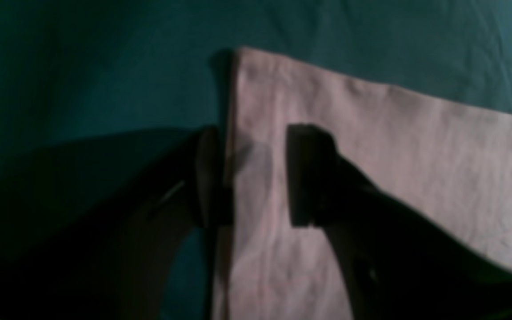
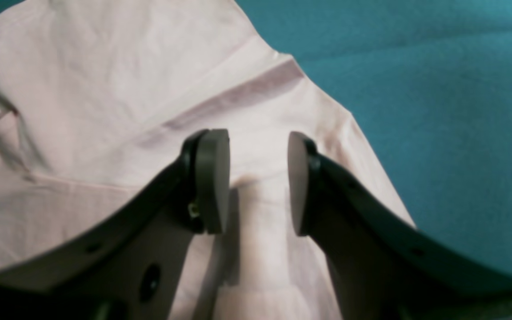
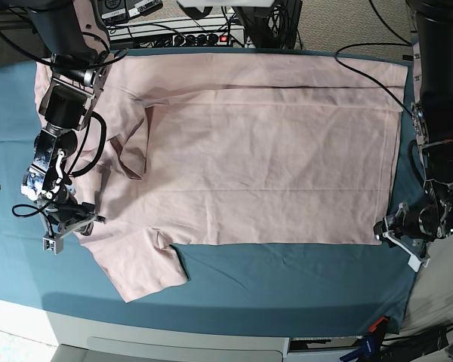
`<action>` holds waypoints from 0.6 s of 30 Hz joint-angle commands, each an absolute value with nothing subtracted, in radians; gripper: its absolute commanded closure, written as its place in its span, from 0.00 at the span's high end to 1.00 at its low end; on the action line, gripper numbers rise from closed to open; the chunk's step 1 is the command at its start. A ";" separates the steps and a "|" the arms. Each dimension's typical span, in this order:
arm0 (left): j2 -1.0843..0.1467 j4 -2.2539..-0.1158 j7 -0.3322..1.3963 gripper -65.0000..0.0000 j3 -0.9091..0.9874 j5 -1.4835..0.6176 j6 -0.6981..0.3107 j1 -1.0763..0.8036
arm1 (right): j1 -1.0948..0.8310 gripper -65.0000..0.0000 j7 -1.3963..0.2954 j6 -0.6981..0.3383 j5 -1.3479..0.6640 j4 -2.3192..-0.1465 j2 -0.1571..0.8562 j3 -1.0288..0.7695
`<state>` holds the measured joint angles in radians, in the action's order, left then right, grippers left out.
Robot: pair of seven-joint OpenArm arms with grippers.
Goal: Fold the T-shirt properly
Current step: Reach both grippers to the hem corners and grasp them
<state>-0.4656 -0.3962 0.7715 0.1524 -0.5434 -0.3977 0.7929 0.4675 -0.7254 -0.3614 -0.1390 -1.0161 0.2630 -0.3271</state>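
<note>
The pale pink T-shirt (image 3: 272, 166) lies spread flat on the teal cloth, plain side up, no lettering visible. Its hem is toward the right and its sleeves toward the left in the base view. My left gripper (image 3: 395, 230) is at the shirt's near right hem corner. In the left wrist view it (image 1: 251, 175) is open and straddles the shirt's (image 1: 371, 155) edge, one finger on teal, one over pink. My right gripper (image 3: 66, 220) is at the near sleeve. In the right wrist view it (image 2: 254, 182) is open, with a raised ridge of the shirt (image 2: 105, 89) between the pads.
The teal cloth (image 3: 287, 279) covers the table to its front edge (image 3: 174, 332). Electronics and cables (image 3: 189, 26) line the back. A black cable (image 3: 362, 56) runs over the shirt's far right corner. The near sleeve (image 3: 143, 268) sticks out toward the front.
</note>
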 commanded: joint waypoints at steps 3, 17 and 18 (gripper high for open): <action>-0.475 -0.411 0.762 0.36 0.156 -0.554 -0.400 0.825 | 0.498 0.34 -0.706 -0.362 -0.172 -1.034 0.277 -0.328; -0.419 -0.411 0.754 0.32 0.156 -0.561 -0.416 0.826 | 0.498 0.34 -0.693 -0.363 -0.175 -1.034 0.278 -0.328; -0.419 -0.411 0.751 0.26 0.156 -0.561 -0.416 0.826 | 0.498 0.34 -0.686 -0.362 -0.175 -1.034 0.278 -0.328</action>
<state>-0.4091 -0.3969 0.7609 0.1524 -0.5503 -0.4110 0.7929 0.4675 -0.7185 -0.3611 -0.1623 -1.0161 0.2626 -0.3267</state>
